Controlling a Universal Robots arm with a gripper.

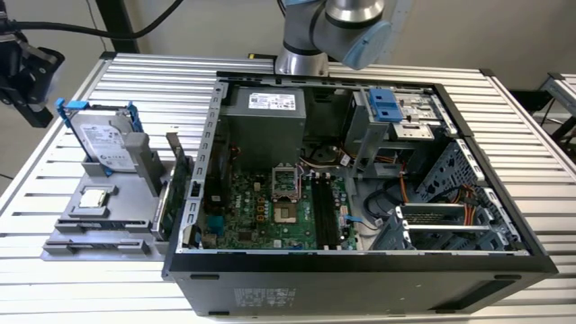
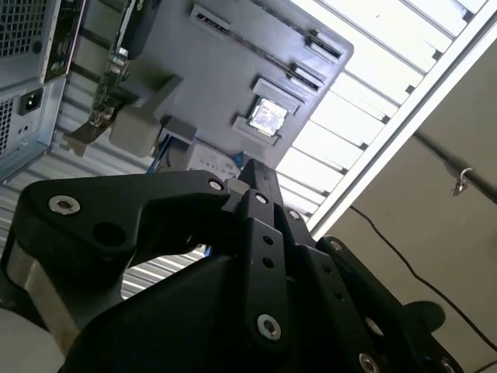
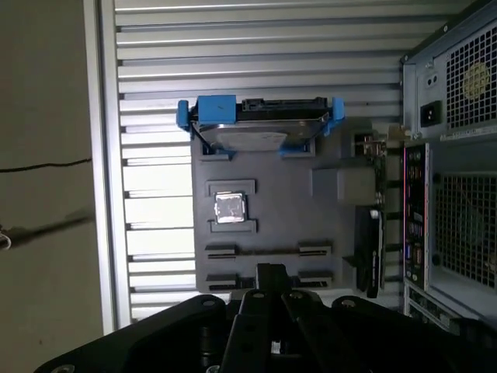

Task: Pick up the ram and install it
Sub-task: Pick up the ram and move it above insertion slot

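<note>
Gripper [image 3: 269, 273] close before wrist camera, fingers pressed together. Its tip covers middle of nearest long slot at near edge of grey holder [image 3: 268, 186]. Next long slot [image 3: 268, 250] shows thin line between dark clips; I cannot tell if ram stands there. Behind it square chip [image 3: 231, 208], then hard drive [image 3: 260, 128] in blue frame at holder's far edge. In exterior view, black motherboard slots [image 1: 324, 209] inside case [image 1: 360, 270] too dark; ram's place I cannot tell.
</note>
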